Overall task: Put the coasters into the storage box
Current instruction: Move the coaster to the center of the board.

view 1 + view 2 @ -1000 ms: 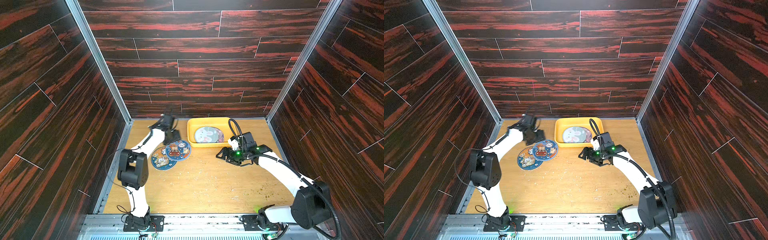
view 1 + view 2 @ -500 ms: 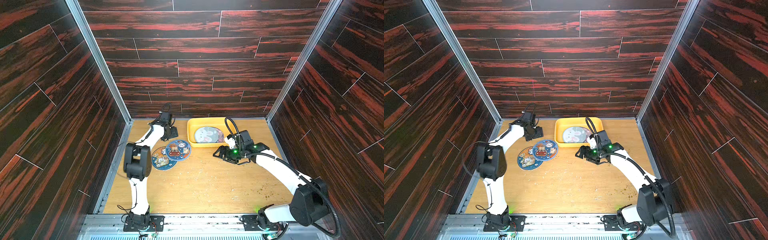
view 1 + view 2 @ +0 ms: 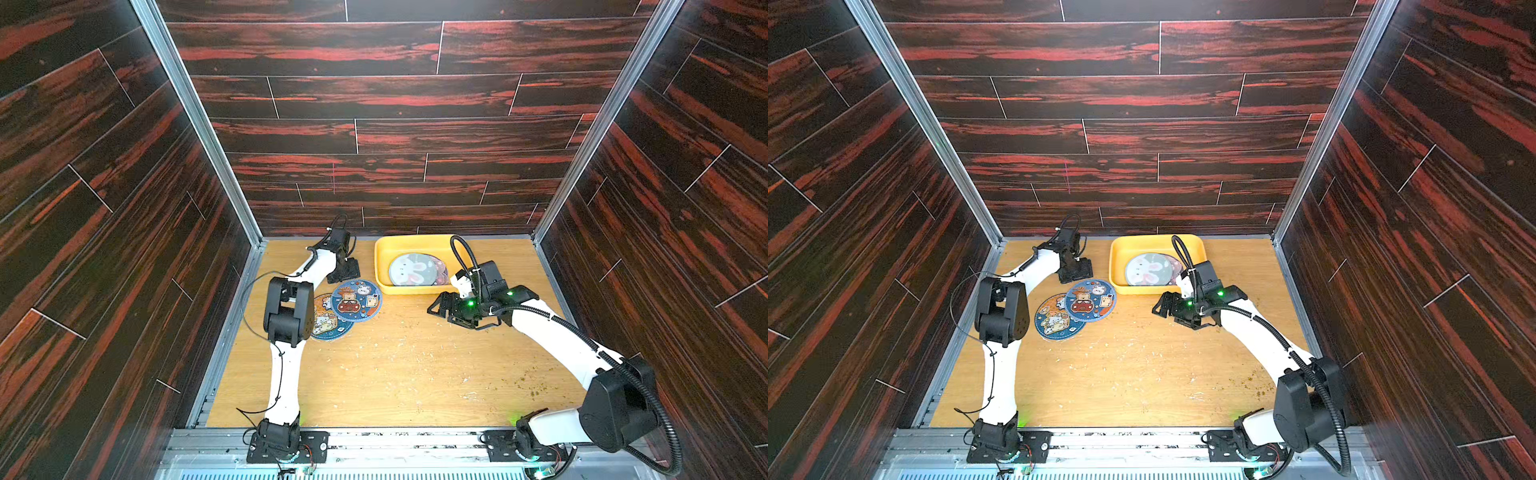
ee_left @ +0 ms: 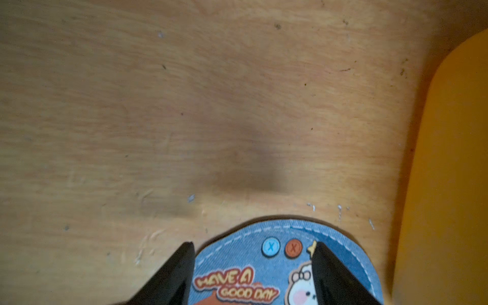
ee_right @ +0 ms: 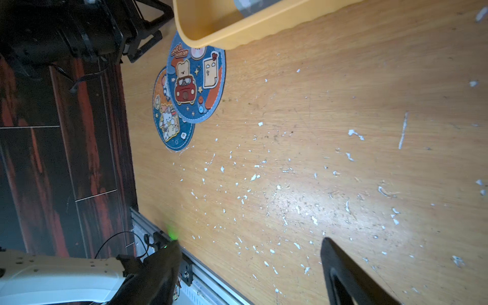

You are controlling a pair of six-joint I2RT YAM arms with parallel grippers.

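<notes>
- My left elbow [image 3: 289,309] has swung in over the worktop [image 3: 395,374] in the last second. My left fingers [image 3: 343,271] have moved down and sideways. They hang spread apart, gripping nothing, straddling the far rim of the blue car coaster [image 3: 356,300]. Whether they touch it I cannot tell.
- My right fingers [image 3: 438,309] have slid a little toward that coaster. They stand wide open and empty over bare, crumb-flecked worktop.
- Nothing else has moved. The car coaster overlaps a second cartoon coaster [image 3: 330,326] on the side away from my left fingers. Both lie outside the yellow storage box [image 3: 380,266], which stands just beside my left fingers and just past my right ones.
- Inside the box the bunny coaster [image 3: 413,270] lies flat on at least 1 darker one.
- I judge that 2 coasters are left to store, and that my left fingers are lining up on the car coaster. It is thin and flat, so catching its rim may take a careful pinch.
</notes>
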